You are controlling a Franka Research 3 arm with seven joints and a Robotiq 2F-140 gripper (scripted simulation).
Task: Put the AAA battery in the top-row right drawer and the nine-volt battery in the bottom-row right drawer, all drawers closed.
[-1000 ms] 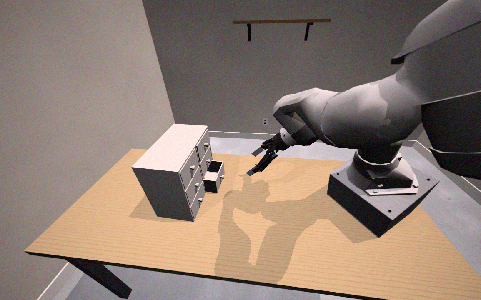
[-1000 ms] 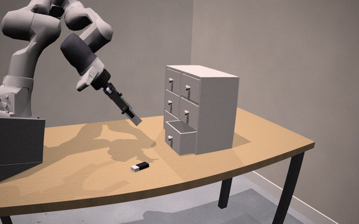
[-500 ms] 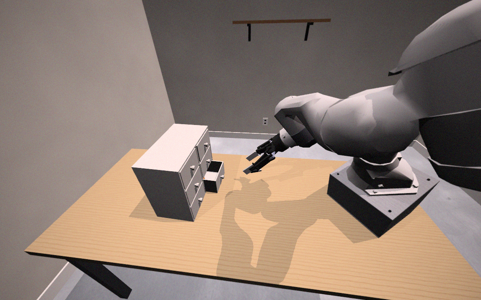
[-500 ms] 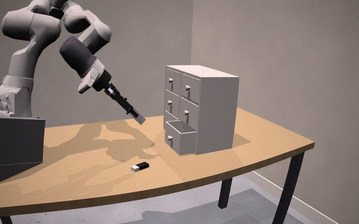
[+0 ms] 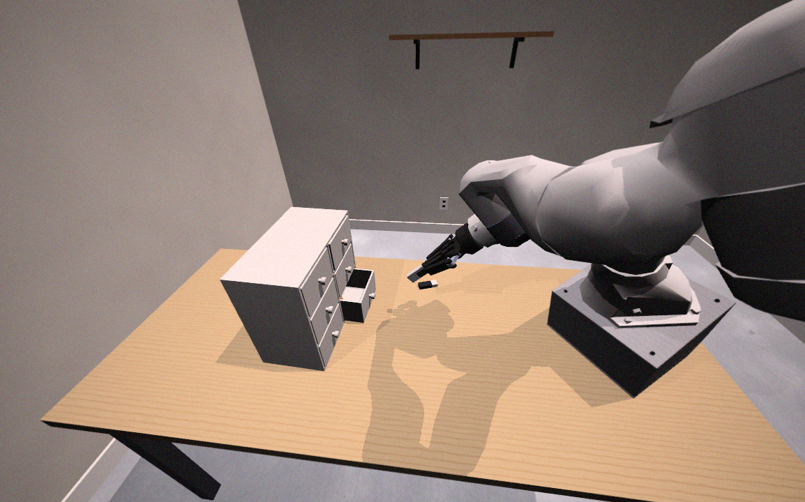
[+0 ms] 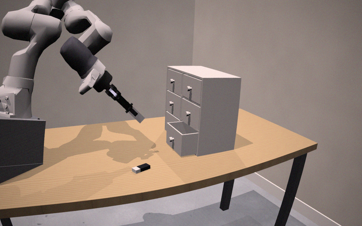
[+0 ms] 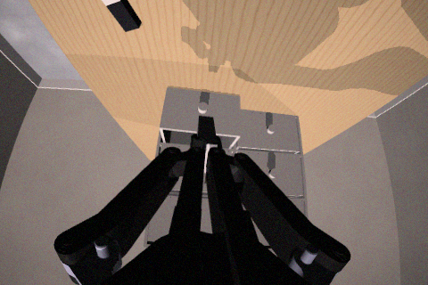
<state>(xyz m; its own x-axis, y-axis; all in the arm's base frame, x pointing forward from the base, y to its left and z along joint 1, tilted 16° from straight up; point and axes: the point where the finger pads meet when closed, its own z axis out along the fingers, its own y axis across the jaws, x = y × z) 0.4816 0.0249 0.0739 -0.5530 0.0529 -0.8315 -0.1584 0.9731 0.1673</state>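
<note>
The white chest (image 5: 293,280) has six drawers in three rows. Its bottom right drawer (image 5: 358,293) is pulled partly out; it also shows in the exterior view (image 6: 181,137). A tiny orange thing (image 5: 342,298) shows inside that drawer; I cannot tell what it is. A small black block with a white end (image 6: 141,168) lies flat on the table in front of the chest, also in the wrist view (image 7: 119,6). My gripper (image 6: 140,119) is shut and empty. It hangs tilted in the air, pointing at the chest's front, clear of the drawer and the block. No AAA battery is recognisable.
The other five drawers look pushed in. The robot's grey base block (image 6: 11,146) stands on the table opposite the chest. The chest stands close to the wall side of the table.
</note>
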